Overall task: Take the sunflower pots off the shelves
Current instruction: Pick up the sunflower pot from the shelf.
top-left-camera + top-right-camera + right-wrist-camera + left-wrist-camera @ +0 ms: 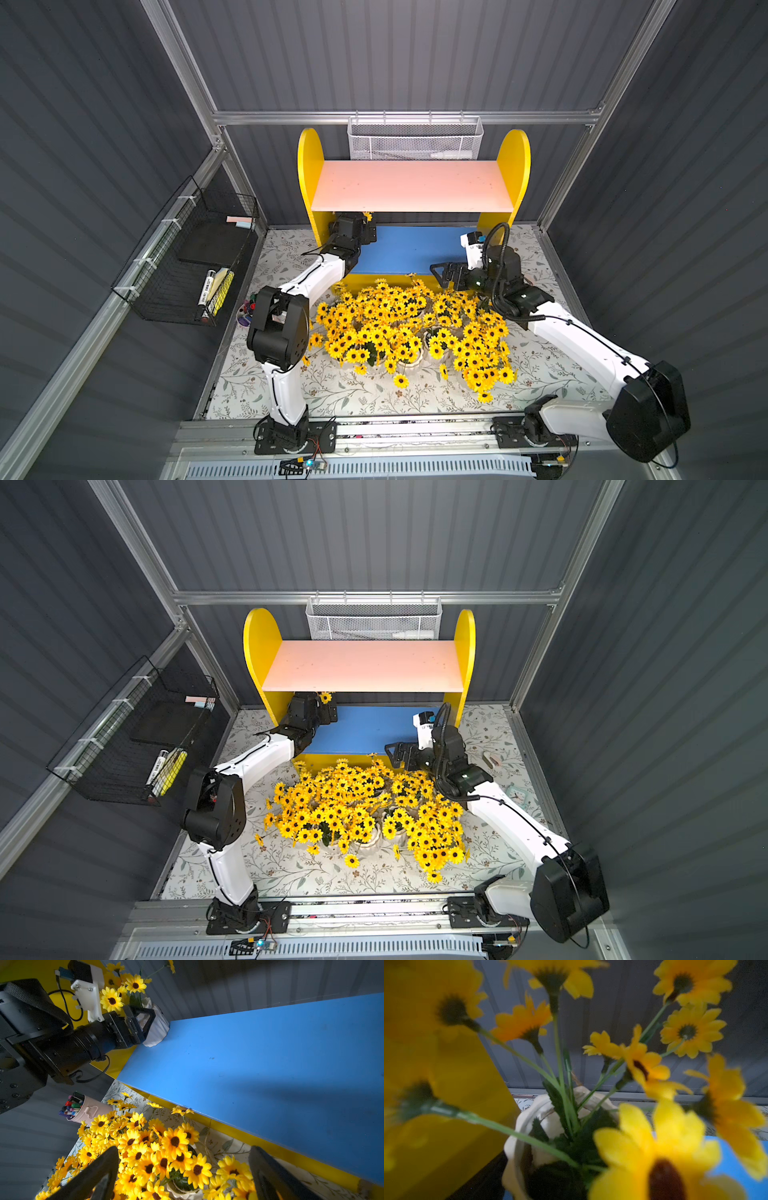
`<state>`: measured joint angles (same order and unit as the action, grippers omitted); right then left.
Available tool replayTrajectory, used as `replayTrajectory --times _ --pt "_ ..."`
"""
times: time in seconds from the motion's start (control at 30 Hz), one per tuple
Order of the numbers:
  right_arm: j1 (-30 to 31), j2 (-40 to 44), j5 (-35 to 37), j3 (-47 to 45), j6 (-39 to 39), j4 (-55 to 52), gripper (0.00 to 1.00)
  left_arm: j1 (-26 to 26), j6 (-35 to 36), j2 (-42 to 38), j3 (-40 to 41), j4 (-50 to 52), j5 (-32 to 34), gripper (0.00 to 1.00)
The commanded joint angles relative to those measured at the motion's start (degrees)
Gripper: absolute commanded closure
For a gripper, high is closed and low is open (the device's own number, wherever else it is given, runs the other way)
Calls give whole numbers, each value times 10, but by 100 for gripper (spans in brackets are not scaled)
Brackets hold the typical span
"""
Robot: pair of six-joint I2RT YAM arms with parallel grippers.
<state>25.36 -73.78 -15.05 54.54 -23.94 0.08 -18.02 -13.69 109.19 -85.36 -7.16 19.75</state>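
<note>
One sunflower pot (159, 1030) stands at the left end of the shelves' blue lower board (270, 1064), under the pale pink upper board (411, 187). My left gripper (152, 1016) reaches in there with its fingers on either side of that pot. Blooms hide the jaws in the left wrist view, where the pot (525, 1126) sits very close. The grip is open. Several sunflower pots (407, 328) are crowded on the table in front of the shelves. My right gripper (185, 1148) hangs open above them, holding nothing, near the board's front right edge (436, 272).
A black wire basket (195, 257) hangs on the left wall and a white mesh basket (415, 139) on the back rail. A pink cup of markers (83, 1108) stands by the left arm's elbow. A small clock (517, 793) lies at the table's right.
</note>
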Motion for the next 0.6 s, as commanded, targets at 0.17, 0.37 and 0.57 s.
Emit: replayTrajectory --times 0.17,0.37,0.57 --pt "-4 -13 -10 2 5 19 1 10 14 17 -31 -20 -24 0" --pt "-6 -17 -11 2 4 24 1 15 12 32 -43 -23 -31 1" --pt "-8 -21 -13 2 5 26 1 18 15 35 -39 -34 -36 1"
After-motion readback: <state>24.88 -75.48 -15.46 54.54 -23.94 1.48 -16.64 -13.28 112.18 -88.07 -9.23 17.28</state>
